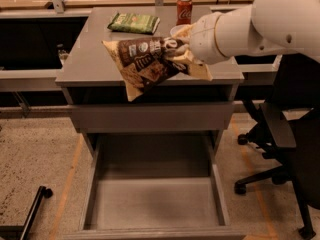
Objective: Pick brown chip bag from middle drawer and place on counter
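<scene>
The brown chip bag (pixel 147 61) hangs in the air over the front part of the counter (pixel 90 64), tilted, with its cream ends at lower left and right. My gripper (pixel 181 46) is shut on the bag's right end, and the white arm reaches in from the upper right. The middle drawer (pixel 155 204) stands pulled out below the cabinet, its grey floor bare.
A flat green snack bag (pixel 134 23) lies at the counter's back. A red soda can (pixel 184 9) stands behind it to the right, next to a white bowl (pixel 176 30) mostly hidden by my arm. A black office chair (pixel 285 134) stands at the right.
</scene>
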Controlling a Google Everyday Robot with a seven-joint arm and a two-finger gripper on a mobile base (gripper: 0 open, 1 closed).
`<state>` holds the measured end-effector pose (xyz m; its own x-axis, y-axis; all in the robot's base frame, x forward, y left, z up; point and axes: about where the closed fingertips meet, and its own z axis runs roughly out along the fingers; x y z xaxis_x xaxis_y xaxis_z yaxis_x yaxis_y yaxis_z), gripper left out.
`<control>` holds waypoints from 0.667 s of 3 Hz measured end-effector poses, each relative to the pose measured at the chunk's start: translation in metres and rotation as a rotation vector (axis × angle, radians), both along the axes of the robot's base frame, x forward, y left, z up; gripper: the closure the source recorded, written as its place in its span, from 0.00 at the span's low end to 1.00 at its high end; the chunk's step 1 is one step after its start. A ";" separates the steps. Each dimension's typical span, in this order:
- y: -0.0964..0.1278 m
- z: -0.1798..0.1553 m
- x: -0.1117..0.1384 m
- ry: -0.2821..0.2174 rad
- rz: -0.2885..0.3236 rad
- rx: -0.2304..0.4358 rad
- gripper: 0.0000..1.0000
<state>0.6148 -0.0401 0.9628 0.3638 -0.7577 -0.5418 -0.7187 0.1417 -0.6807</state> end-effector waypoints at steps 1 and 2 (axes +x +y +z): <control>0.014 0.038 0.056 -0.128 -0.035 0.047 1.00; 0.019 0.052 0.103 -0.198 -0.083 0.076 1.00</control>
